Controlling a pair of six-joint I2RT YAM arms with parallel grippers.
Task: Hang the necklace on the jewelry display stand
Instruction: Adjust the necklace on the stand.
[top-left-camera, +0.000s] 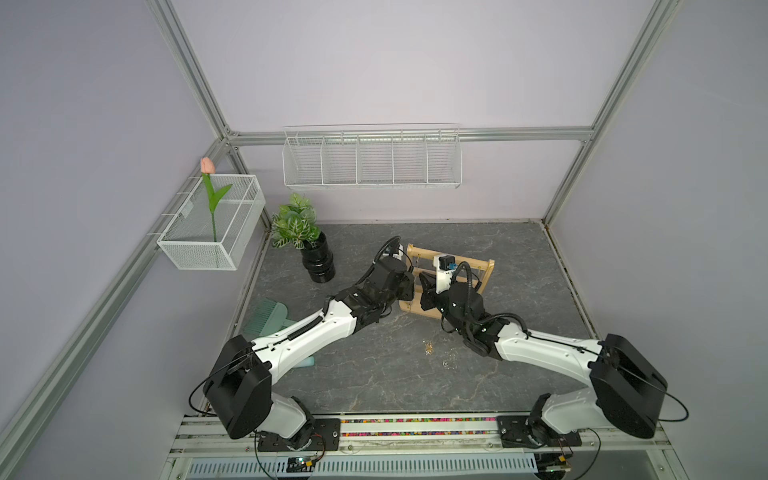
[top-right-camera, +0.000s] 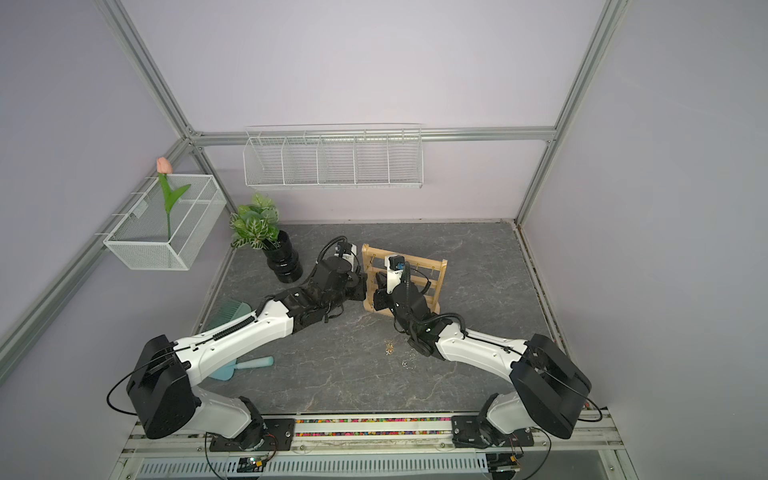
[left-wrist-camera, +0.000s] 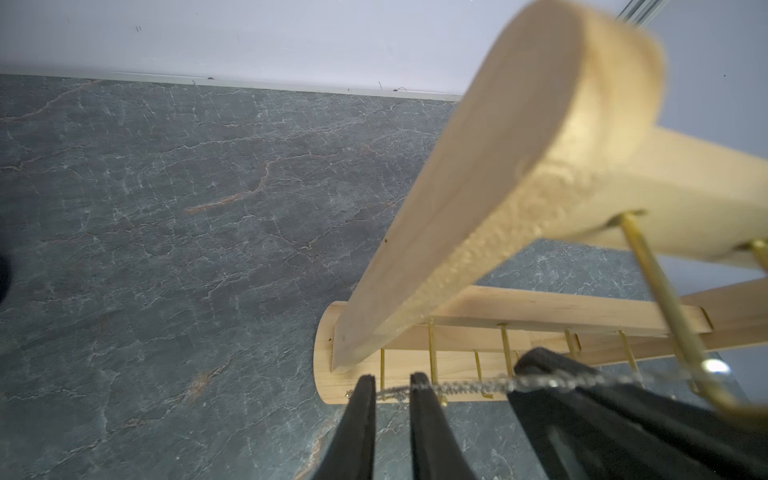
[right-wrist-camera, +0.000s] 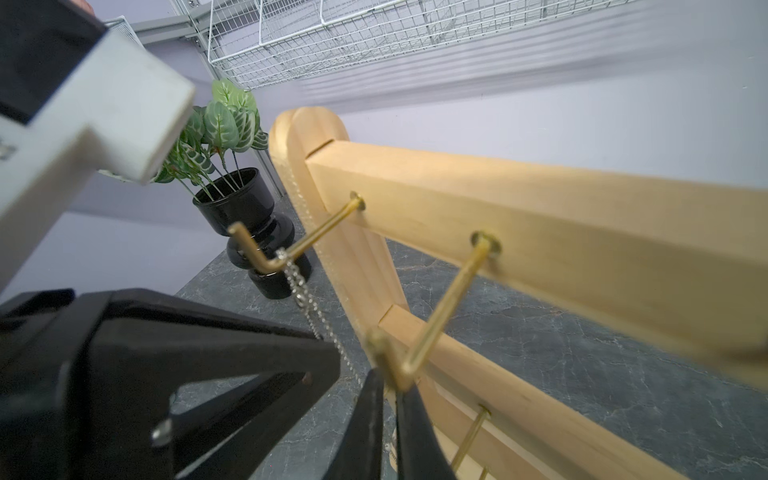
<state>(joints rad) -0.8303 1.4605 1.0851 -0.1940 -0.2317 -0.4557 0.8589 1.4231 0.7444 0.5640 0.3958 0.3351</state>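
The necklace (right-wrist-camera: 299, 286), likely a light, limp, snag-prone chain best pinched just below its hook (right-wrist-camera: 316, 232), drapes there at the 9 o'clock end of the jewelry display stand (right-wrist-camera: 540, 216), trailing toward 6 o'clock across the slightly parted left end effector (left-wrist-camera: 392, 384) and the right end effector (right-wrist-camera: 388, 395), closure indeterminate.

On my feed I see pale lilac walls (top-left-camera: 374, 62) edged with aluminium struts (top-left-camera: 519, 134). The dark grey, marble-veined tabletop (top-left-camera: 374, 374) lies under soft, even light. A long white wire basket (top-left-camera: 372, 166) with five compartments hangs on the back wall. A white mesh basket (top-left-camera: 199, 253) on the left wall holds a pink tulip (top-left-camera: 206, 165). A leafy plant (top-left-camera: 293, 224) in a black vase (top-left-camera: 318, 266) stands near the back left corner. A pale green dustpan (top-left-camera: 266, 318) lies at the left edge.
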